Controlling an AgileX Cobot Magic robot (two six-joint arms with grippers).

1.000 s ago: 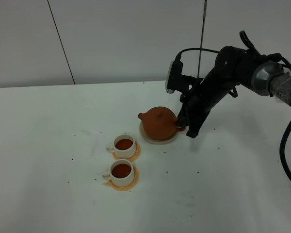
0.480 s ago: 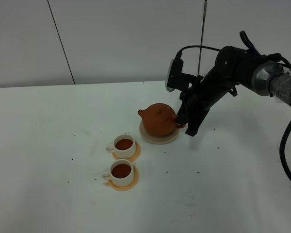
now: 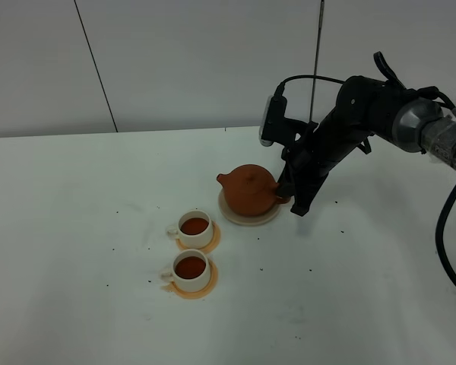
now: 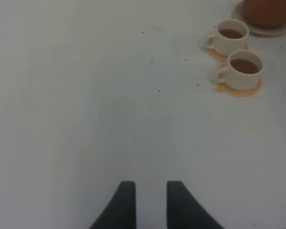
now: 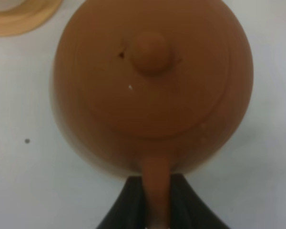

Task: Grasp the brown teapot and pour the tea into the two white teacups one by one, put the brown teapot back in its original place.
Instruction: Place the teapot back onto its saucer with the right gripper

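The brown teapot (image 3: 248, 190) is over the cream trivet (image 3: 251, 219), its original place; I cannot tell whether it rests on it. My right gripper (image 3: 287, 199) is shut on the teapot's loop handle. In the right wrist view the handle runs between the dark fingers (image 5: 128, 202), below the lid of the teapot (image 5: 152, 81). The two white teacups (image 3: 194, 226) (image 3: 191, 268) stand on orange coasters, both holding brown tea. My left gripper (image 4: 147, 200) hovers open over bare table, far from the teacups (image 4: 232, 36) (image 4: 245, 67).
Small dark specks dot the white table (image 3: 327, 289). An orange coaster (image 5: 24, 14) shows beside the teapot in the right wrist view. A thin vertical pole (image 3: 318, 53) and black cable (image 3: 448, 228) stand behind and right of the right arm.
The teapot and my right gripper shifted slightly over the trivet, at about the same height. The grip on the handle is the same. The cups have not moved.
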